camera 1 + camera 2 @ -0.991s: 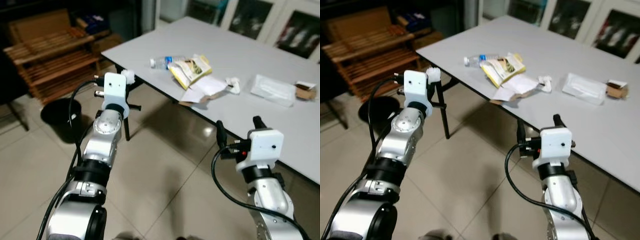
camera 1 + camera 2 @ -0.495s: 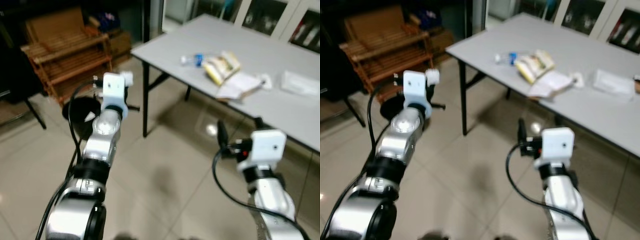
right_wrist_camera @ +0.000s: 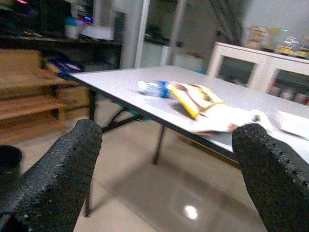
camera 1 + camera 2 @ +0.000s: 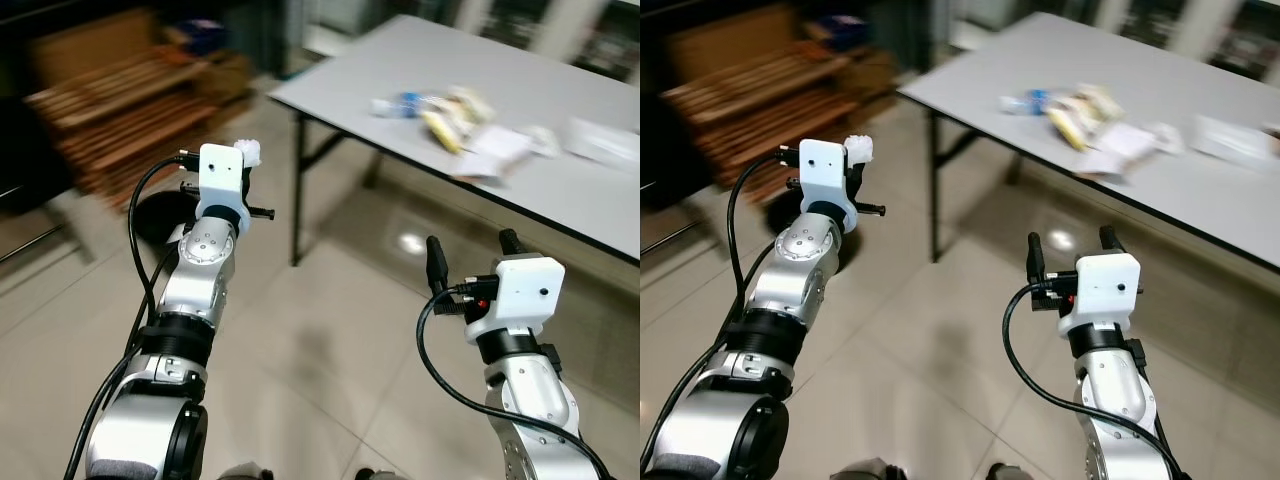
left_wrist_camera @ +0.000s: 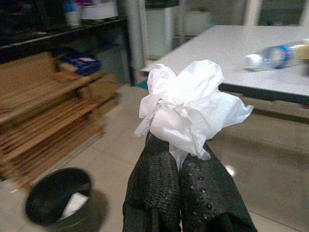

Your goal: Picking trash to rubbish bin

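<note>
1. The left gripper (image 5: 179, 159) is clamped tight on a crumpled white tissue (image 5: 188, 108). The wad bulges above the closed black fingertips, pinched at its base, presumably so it cannot fall during the carry.

2. The rubbish bin (image 5: 59, 195), a black round pail on the tiled floor, sits at about ten o'clock from the robot, just in front of the wooden slatted racks (image 4: 120, 110). A pale scrap already lies inside it. The left arm is held out toward that side, so I judge the tissue is on its way there and not yet over the opening.

3. The right gripper (image 3: 169, 169) is empty, its two fingers spread wide. It rides at about two o'clock, held forward at the ready.

4. The grey table (image 4: 1160, 180) stretches from twelve to two o'clock. More trash waits on it: a plastic bottle (image 3: 152, 88), a yellow wrapper (image 3: 195, 98) and white papers (image 3: 219, 118) lying close together near the edge.
</note>
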Available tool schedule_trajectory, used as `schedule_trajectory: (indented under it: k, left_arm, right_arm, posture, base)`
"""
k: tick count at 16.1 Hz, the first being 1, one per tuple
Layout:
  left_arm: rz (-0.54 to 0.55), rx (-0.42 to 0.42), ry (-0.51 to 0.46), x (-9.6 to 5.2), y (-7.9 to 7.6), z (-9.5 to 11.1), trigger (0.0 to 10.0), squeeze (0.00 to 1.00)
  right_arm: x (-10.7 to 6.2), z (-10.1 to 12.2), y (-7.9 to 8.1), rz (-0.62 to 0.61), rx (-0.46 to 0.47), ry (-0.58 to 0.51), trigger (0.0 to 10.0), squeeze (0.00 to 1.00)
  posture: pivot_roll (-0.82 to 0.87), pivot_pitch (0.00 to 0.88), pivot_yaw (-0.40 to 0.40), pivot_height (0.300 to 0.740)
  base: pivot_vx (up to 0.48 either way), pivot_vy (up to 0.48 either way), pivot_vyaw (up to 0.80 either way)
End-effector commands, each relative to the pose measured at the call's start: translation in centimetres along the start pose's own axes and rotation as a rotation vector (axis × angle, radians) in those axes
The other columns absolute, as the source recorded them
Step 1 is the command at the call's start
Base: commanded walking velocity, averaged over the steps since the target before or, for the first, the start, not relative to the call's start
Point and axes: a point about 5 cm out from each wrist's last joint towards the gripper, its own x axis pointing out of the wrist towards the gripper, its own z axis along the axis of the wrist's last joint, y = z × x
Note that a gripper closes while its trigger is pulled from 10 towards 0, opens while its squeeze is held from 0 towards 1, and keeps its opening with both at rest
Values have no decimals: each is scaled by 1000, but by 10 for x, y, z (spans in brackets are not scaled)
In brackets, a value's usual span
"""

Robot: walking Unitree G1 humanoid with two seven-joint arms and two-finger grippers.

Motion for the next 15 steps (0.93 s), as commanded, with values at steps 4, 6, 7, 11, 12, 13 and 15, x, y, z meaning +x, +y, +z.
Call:
schedule_trajectory:
  k: [4,6,7,11,12,13,15]
  left_arm:
    - [-26,15,0,6,-1,5,10000,0]
    - [-40,12,-7,7,-1,7,10000,0]
    - [-44,7,-8,7,-1,8,10000,0]
    - [-53,6,-14,8,-1,9,10000,0]
    - [-51,8,-14,8,0,9,10000,0]
    - [-50,9,-15,8,0,9,10000,0]
    - [-49,8,-17,9,0,9,10000,0]
  right_arm:
    - [0,-2,-2,-21,-2,12,10000,0]
    - [0,-2,-3,-24,-2,11,10000,0]
    - [0,-2,-3,-25,-3,10,10000,0]
    - [0,-2,-3,-26,-5,10,10000,0]
    - [0,-2,-3,-25,-8,10,10000,0]
    - [-1,-2,-3,-25,-9,10,10000,0]
    - [-1,-2,-2,-24,-9,9,10000,0]
  posture:
    - [139,119,-27,740]
    - [139,118,-25,740]
    - [138,118,-24,740]
    - [138,117,-23,740]
    - [137,117,-22,740]
    - [136,116,-22,740]
    - [135,116,-22,740]
  base:
    - [0,0,-200]
    - [0,0,-800]
    - [0,0,-800]
    - [259,0,-800]
    - [379,0,-800]
    - [382,0,-800]
    - [381,0,-800]
